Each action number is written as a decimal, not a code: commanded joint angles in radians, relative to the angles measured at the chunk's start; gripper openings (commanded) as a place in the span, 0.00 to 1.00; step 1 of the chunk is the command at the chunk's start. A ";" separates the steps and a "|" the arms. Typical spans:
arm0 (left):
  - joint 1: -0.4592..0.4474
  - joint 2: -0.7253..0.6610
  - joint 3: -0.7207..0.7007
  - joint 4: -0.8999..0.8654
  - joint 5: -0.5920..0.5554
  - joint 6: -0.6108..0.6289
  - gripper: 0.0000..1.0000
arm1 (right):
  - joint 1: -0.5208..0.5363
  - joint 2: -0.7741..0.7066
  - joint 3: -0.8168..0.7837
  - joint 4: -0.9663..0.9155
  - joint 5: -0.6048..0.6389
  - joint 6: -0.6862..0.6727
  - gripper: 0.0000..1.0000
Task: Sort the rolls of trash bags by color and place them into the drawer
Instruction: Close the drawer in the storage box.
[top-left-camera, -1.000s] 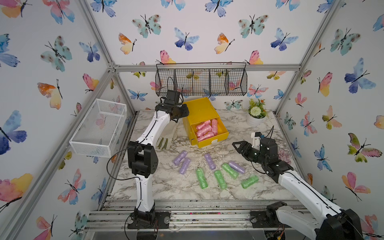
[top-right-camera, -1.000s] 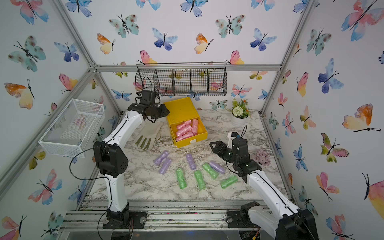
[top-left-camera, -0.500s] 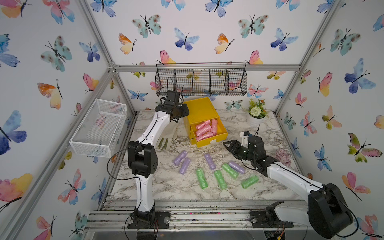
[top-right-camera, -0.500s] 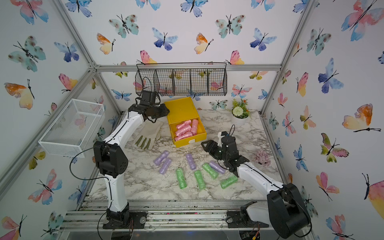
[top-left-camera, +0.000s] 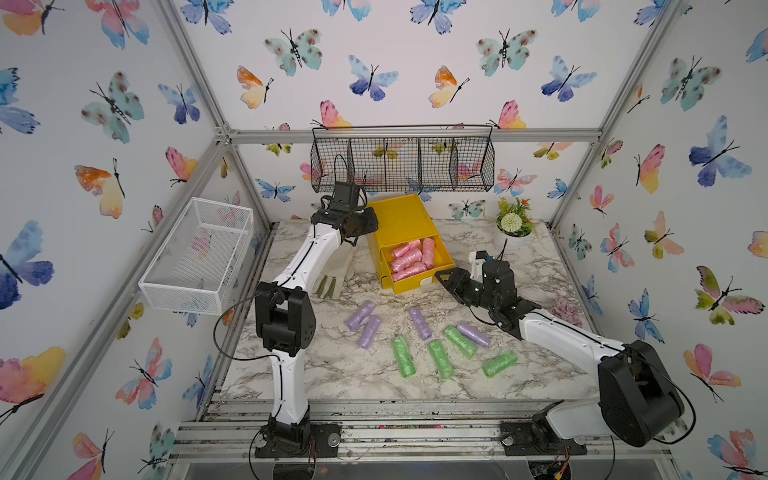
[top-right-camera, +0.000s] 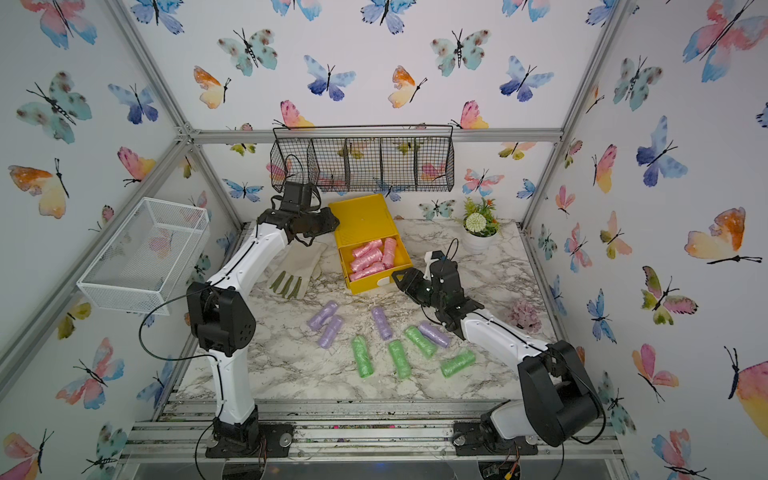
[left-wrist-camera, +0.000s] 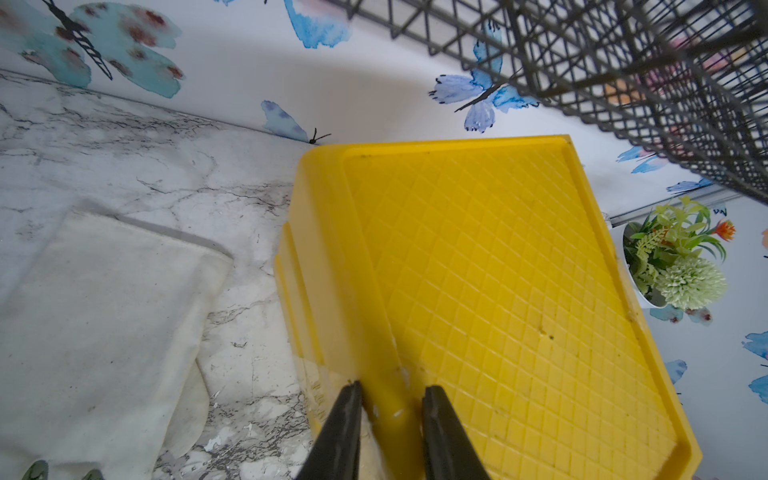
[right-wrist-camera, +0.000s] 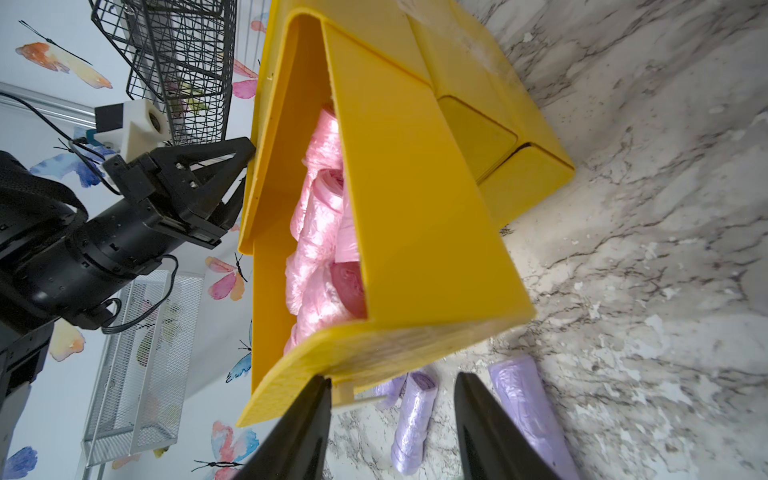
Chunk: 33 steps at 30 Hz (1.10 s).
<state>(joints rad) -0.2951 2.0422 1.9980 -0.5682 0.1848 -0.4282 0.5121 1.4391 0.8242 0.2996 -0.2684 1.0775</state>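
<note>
Your left gripper is pinched onto the top edge of the yellow drawer chest, your right gripper stands partly open, holding nothing, at the white tab handle of the open top drawer that holds the pink rolls, and the purple rolls and green rolls lie on the marble tabletop.

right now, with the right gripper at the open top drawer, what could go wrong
1. The pink rolls look heaped near the top drawer's rim; pushed shut, one might jam under the yellow chest's top.
2. The right gripper stands open at the white tab handle; closing off-centre may miss that small tab.
3. The left gripper pinches only the chest's top edge, so a hard push could slip it or shift the chest.
</note>
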 joint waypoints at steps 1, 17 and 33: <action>-0.030 0.024 -0.047 -0.090 0.030 0.022 0.26 | 0.003 0.032 0.049 0.040 0.036 0.013 0.52; -0.032 0.025 -0.075 -0.092 0.062 0.016 0.26 | 0.008 0.245 0.228 0.093 0.065 0.062 0.52; -0.054 0.016 -0.111 -0.091 0.069 0.022 0.26 | 0.018 0.412 0.437 0.070 0.096 0.079 0.52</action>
<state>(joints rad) -0.2977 2.0182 1.9408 -0.5102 0.1822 -0.4355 0.5236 1.8317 1.2175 0.3603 -0.2054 1.1446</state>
